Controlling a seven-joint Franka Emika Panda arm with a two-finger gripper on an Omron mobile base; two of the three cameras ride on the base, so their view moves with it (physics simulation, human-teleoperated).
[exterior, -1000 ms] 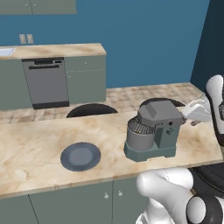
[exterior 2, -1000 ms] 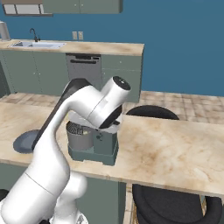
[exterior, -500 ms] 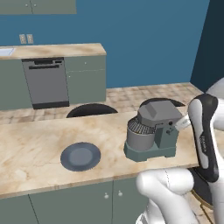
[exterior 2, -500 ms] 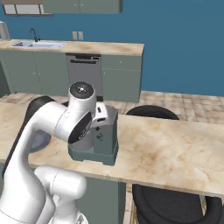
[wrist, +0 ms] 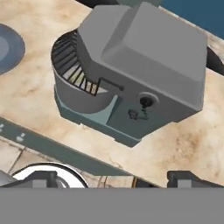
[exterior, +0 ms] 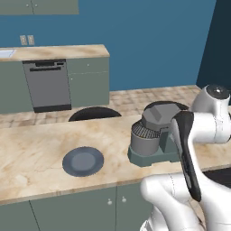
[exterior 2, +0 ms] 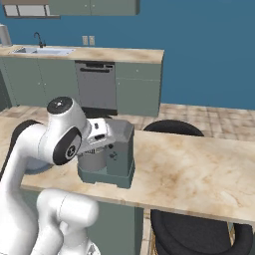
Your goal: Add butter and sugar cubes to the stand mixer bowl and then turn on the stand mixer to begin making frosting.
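Gripper (wrist: 113,179) spread wide, empty, facing mixer (wrist: 135,74) knob (wrist: 145,101). Plate (exterior: 83,161) bare, so probably just switch-on left.

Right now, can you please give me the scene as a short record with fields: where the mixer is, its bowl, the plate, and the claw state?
stand mixer: dark grey-green, upright on the marble counter, near its front edge
stand mixer bowl: grey metal, seated on the mixer base under the head; contents cannot be told
knob: small and dark, on the mixer side that faces the hand camera
plate: dark round, flat on the counter, apart from the mixer, nothing on it
claw: open, holding nothing, hovering off the mixer's knob side
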